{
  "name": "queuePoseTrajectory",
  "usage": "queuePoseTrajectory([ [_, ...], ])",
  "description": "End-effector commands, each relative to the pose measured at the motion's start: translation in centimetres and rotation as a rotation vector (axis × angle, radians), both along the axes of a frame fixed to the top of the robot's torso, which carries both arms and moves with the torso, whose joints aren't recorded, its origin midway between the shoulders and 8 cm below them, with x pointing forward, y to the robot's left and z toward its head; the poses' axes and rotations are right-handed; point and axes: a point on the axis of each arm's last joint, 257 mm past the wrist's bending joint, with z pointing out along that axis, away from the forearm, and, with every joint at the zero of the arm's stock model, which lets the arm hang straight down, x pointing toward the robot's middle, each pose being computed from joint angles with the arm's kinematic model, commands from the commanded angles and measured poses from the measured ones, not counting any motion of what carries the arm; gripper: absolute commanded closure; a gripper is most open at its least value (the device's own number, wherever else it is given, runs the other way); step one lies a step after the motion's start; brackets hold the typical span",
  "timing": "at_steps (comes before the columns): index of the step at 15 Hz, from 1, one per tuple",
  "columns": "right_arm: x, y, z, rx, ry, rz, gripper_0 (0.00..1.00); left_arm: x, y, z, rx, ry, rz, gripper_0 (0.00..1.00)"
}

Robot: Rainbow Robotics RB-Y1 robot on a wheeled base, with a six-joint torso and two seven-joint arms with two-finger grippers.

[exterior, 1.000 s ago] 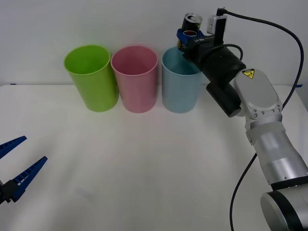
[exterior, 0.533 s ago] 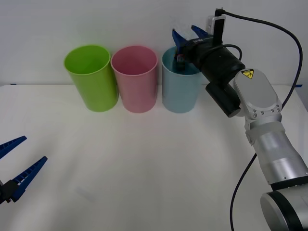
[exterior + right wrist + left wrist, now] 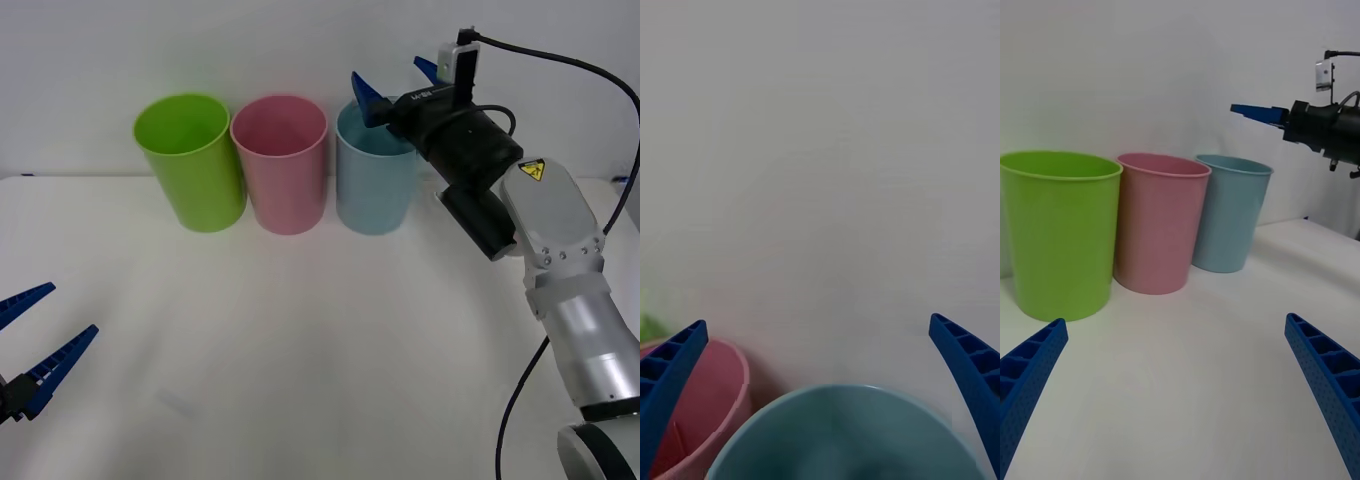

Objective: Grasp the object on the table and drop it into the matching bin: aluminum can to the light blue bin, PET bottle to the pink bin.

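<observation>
My right gripper (image 3: 389, 78) hangs open just above the rim of the light blue bin (image 3: 375, 190), with nothing between its fingers. From the right wrist, the mouth of the light blue bin (image 3: 842, 427) lies directly below the spread fingers, with the pink bin (image 3: 715, 390) beside it. The aluminum can is hidden from view. The pink bin (image 3: 285, 170) stands just left of the blue one on the white table (image 3: 300, 350). My left gripper (image 3: 72, 308) rests open and idle at the near left edge.
A lime green bin (image 3: 190, 165) stands at the left end of the row of three bins along the back of the table. The right arm's black forearm (image 3: 470, 160) reaches over the table's back right.
One second ago my right gripper held the can above the light blue bin. Its fingers have since opened, the can dropped out of sight, and the arm shifted slightly right.
</observation>
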Motion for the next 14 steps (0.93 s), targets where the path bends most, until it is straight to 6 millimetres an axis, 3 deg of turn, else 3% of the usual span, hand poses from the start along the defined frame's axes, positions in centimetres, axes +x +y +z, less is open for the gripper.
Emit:
queuePoseTrajectory([
  [1, -2.6, -0.6, -0.9, -0.017, -0.004, 0.037, 0.00, 0.0, 0.0, 0.0, 0.000, 0.000, 0.000, 0.00],
  [8, -11.8, -3.6, -4.5, -0.097, 0.023, 0.137, 0.00, 0.0, 0.0, 0.0, 0.000, 0.000, 0.000, 0.00],
  [14, -18.3, -6.5, -8.0, -0.155, 0.087, 0.209, 0.00, 0.0, 0.0, 0.0, 0.000, 0.000, 0.000, 0.00],
])
